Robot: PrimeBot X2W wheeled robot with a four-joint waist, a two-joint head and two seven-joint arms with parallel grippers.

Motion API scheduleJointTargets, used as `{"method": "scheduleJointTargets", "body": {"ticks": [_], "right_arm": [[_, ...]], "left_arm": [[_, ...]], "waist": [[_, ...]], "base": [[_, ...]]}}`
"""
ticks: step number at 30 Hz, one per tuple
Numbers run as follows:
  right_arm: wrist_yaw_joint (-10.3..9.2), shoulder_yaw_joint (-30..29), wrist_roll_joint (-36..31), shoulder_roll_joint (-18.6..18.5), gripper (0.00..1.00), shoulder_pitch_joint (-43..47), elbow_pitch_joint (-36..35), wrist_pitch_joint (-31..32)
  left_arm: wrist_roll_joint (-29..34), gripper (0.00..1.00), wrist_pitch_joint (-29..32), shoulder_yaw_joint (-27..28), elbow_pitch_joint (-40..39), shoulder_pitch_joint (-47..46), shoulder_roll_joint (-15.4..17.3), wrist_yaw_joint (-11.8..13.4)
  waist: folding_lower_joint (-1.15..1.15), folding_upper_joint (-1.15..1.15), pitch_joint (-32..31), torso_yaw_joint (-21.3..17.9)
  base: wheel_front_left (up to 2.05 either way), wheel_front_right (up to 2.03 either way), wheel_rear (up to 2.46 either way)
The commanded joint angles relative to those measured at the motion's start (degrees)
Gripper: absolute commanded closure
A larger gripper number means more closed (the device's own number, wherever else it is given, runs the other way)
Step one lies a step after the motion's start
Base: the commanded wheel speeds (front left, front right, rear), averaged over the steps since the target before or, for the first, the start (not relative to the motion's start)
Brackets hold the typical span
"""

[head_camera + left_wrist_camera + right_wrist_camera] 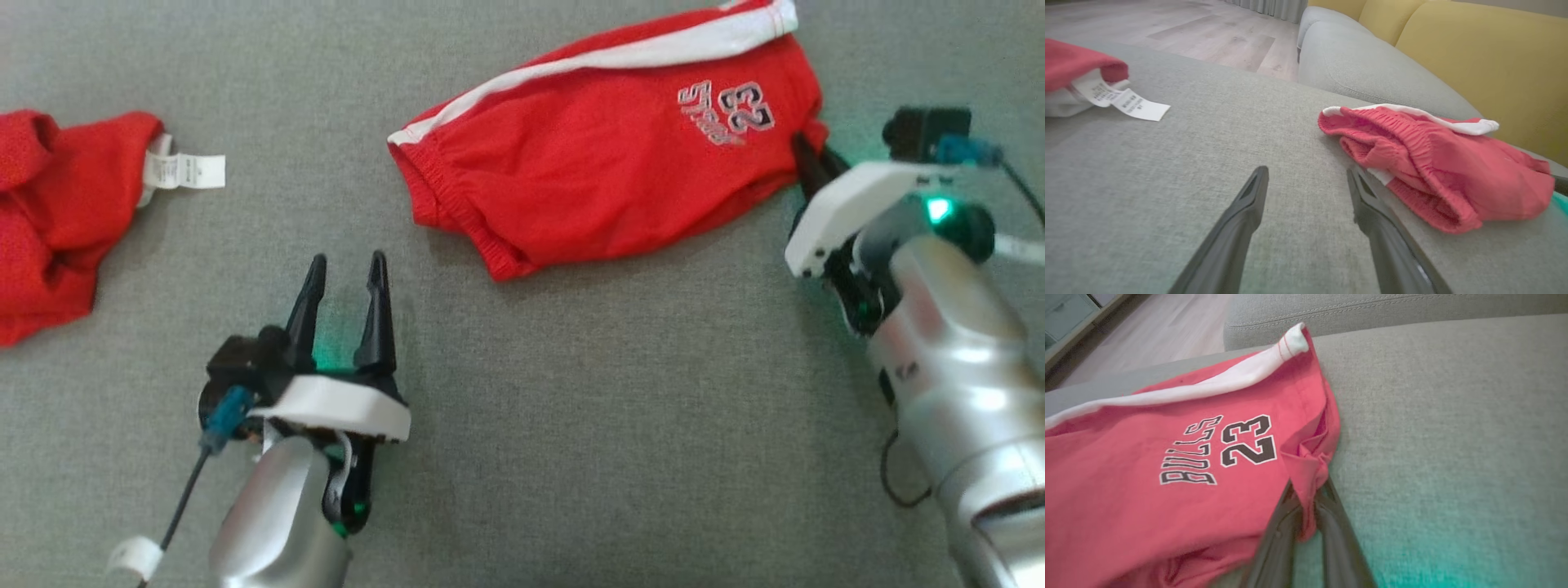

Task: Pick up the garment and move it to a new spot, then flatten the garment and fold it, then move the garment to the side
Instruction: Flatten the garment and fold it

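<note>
Red sports shorts (604,163) (1437,163) (1147,457) with a white side stripe and a "BULLS 23" print lie on the grey woven sofa seat (571,408), toward its far edge and on my right. They are folded into a thick bundle, with the elastic waistband facing left. My right fingers (808,159) (1306,492) are closed tight on a bunched bit of cloth at the shorts' right-hand edge, just beside the print. My left fingers (347,261) (1307,171) are spread apart and hold nothing. They sit over bare seat fabric nearer the front edge, and the right-hand one is close to the waistband end without touching it. At the seat's left edge lies a crumpled red garment (57,212) (1073,61) with a white care label (184,171) (1126,104) sticking out, well apart from the shorts.
</note>
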Motion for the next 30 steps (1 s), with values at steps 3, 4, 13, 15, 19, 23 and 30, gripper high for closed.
{"method": "scheduleJointTargets", "body": {"ticks": [3,4,13,15,19,23,30], "right_arm": [[-0.05,0.74,3.36,-0.17,1.00,4.63,-2.01,-2.52],[-0.05,0.63,4.43,-0.26,1.00,5.60,-2.41,-3.37],[-0.05,0.75,12.72,-1.04,1.00,17.24,-6.05,-8.51],[-0.05,0.27,15.11,-1.82,1.00,20.83,-7.10,-9.24],[-0.05,-0.57,16.59,-2.39,1.00,24.38,-6.96,-10.60],[-0.05,-1.74,16.57,-2.82,1.00,25.16,-6.27,-12.31],[-0.05,-1.82,13.74,-2.37,1.00,20.73,-10.45,-14.23]], "left_arm": [[2.49,0.00,-0.55,2.70,-2.23,1.78,1.02,0.88],[3.13,0.00,-0.55,3.03,-2.41,2.47,1.02,0.96],[5.56,0.00,-0.55,6.34,-3.44,11.21,1.02,1.61],[6.50,0.00,-0.55,6.29,-4.05,14.11,1.02,1.67],[9.34,0.00,-0.55,5.77,-4.55,16.97,1.02,1.41],[10.60,0.00,-0.55,5.48,-5.00,18.23,1.02,1.10],[10.99,0.00,-0.55,4.67,-5.03,17.84,1.02,0.64]], "waist": [[0.01,0.00,-2.66,-0.49],[0.01,0.00,-3.69,-0.74],[0.01,0.00,-12.25,-3.22],[0.01,0.00,-14.23,-3.41],[0.01,0.00,-15.77,-3.08],[0.01,0.00,-16.41,-2.34],[0.01,0.00,-15.89,-0.63]], "base": [[0.00,0.00,0.00],[0.00,0.00,0.00],[0.00,0.00,0.00],[0.00,0.00,0.00],[0.00,0.00,0.00],[0.00,0.00,0.00],[0.00,0.00,0.00]]}}
